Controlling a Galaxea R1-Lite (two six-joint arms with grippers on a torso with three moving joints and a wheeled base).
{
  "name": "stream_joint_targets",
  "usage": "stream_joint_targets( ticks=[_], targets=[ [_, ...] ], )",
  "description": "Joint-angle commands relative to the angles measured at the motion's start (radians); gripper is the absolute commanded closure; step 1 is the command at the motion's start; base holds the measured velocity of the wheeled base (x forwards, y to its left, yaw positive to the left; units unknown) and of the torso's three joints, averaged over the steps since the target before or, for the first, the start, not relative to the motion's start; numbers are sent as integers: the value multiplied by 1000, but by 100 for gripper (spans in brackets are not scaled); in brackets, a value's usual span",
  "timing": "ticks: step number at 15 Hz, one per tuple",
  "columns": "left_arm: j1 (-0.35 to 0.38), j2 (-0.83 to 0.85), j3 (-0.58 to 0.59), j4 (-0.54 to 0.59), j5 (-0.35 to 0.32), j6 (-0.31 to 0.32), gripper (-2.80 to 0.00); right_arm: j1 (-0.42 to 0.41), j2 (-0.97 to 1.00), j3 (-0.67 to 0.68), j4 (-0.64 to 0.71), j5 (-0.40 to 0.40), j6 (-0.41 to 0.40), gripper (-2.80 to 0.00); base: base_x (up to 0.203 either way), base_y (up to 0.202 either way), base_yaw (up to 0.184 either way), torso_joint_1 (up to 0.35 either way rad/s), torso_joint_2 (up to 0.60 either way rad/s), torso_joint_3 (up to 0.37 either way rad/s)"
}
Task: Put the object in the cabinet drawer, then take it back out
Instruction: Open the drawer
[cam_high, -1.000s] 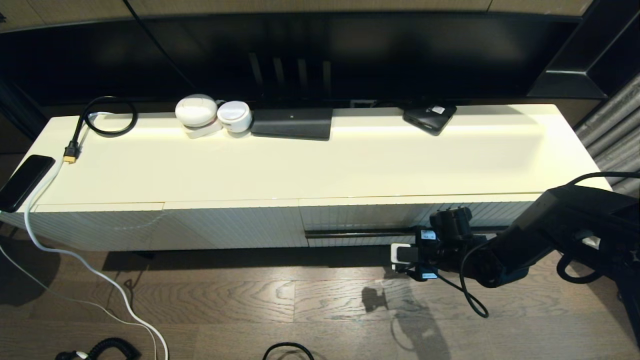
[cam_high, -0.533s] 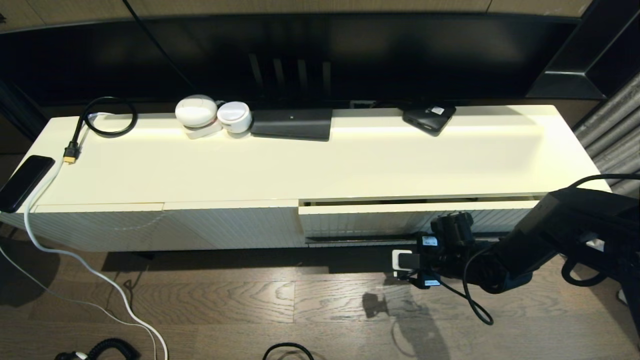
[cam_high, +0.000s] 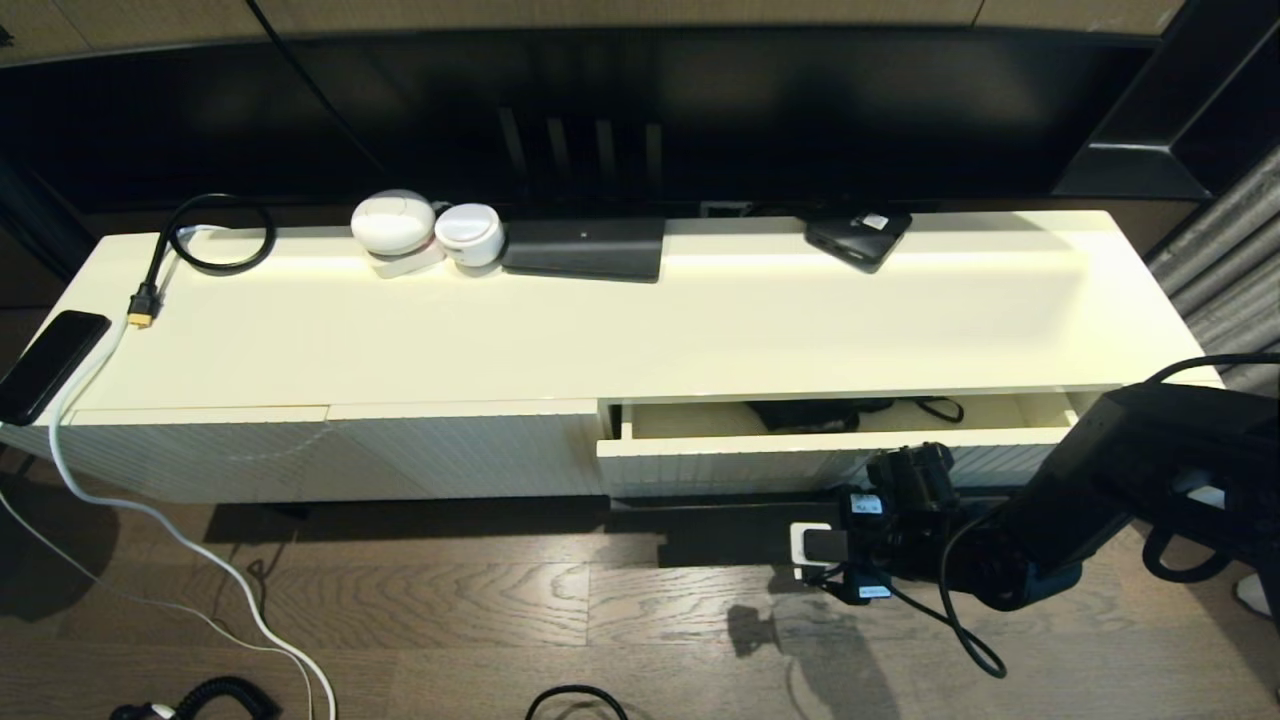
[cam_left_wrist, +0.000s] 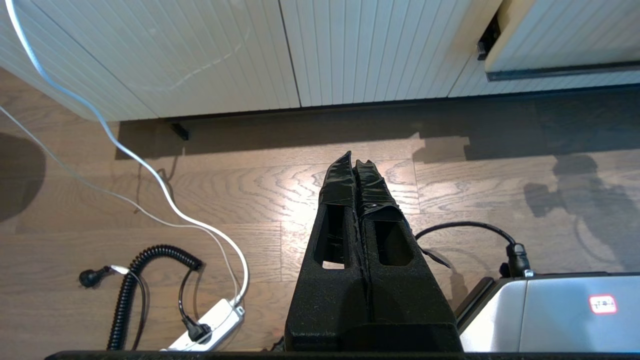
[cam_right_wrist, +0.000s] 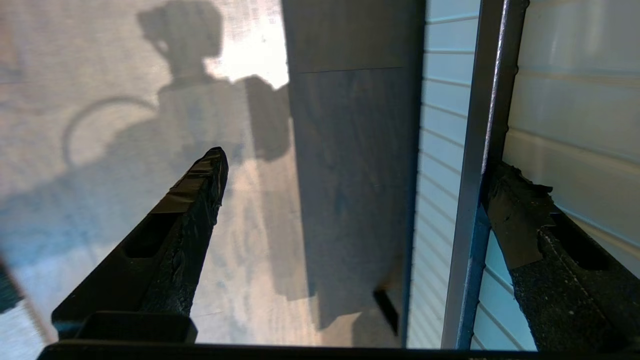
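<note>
Right gripper (cam_right_wrist: 350, 185) at the cabinet drawer (cam_high: 830, 445), fingers wide apart, one hooked behind its black handle (cam_right_wrist: 480, 170); drawer partly open; left gripper (cam_left_wrist: 356, 172) parked low, fingers together

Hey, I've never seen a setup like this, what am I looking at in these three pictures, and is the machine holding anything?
It's a two-armed robot at a cream cabinet. One picture looks down from its head; the other two come from cameras on its wrists. The right gripper is open, one finger hooked behind the black handle of the cabinet drawer, which stands partly open with something dark inside. It grips nothing. The left gripper is shut and empty, over the floor. On top lie white round gadgets, a black box and a phone.
</note>
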Motion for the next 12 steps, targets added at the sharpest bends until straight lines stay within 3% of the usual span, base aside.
stream_joint_targets(
  ticks=[1, 6, 12],
  targets=[
    [0, 0, 0, 0, 0, 0, 0, 0, -14, 31, -6, -1, -6, -280, 0, 0, 0, 0, 0, 0],
    [0, 0, 0, 0, 0, 0, 0, 10, -38, 86, -32, -7, -3, -280, 0, 0, 0, 0, 0, 0],
    [0, 0, 0, 0, 0, 0, 0, 19, -261, 197, -15, -18, -1, -280, 0, 0, 0, 0, 0, 0]
  ],
)
